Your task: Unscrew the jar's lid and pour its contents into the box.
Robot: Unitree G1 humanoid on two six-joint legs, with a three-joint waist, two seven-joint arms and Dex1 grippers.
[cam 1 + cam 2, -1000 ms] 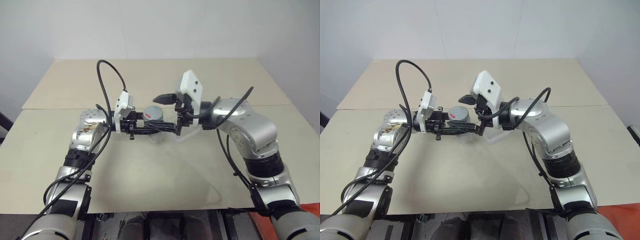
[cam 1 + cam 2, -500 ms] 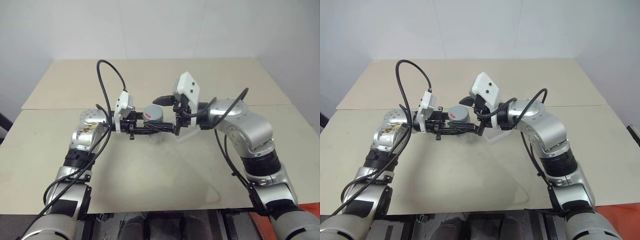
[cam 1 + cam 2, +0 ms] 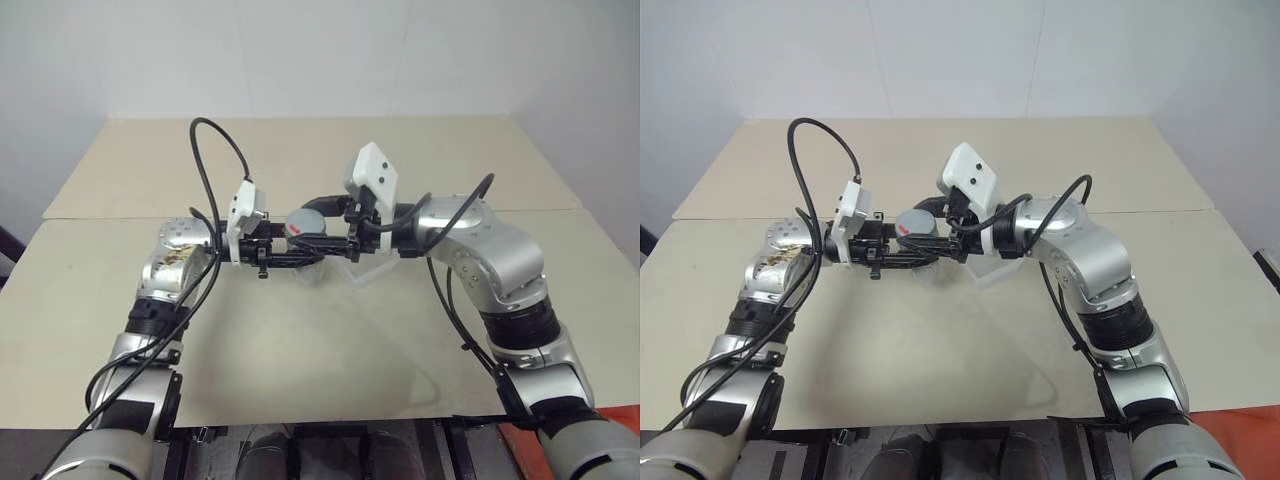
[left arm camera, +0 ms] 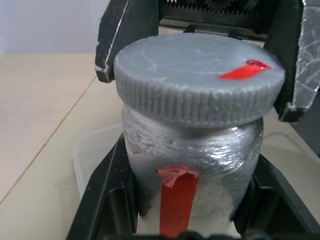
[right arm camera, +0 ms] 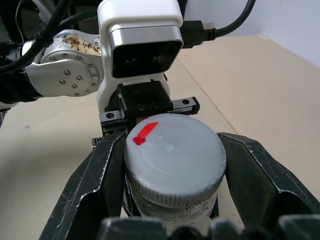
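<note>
The silver-grey jar (image 4: 200,155), with its red stripe, is held upright above the table, my left gripper (image 3: 300,256) shut on its body from the left. Its ribbed grey lid (image 5: 175,160) with a red mark sits on top. My right gripper (image 5: 175,172) comes in from the right and is shut on the lid, its black fingers (image 5: 95,185) pressed against both sides of the rim. The clear box (image 3: 366,270) lies on the table just below and behind the right gripper. The contents are hidden inside the jar.
The beige table (image 3: 300,350) stretches wide in front of both arms, and a second table surface (image 3: 300,150) lies behind. Black cables (image 3: 215,150) loop above the left wrist.
The right gripper's fingers, open around the lid a second ago, have closed onto it. Both hands and the jar stay in place.
</note>
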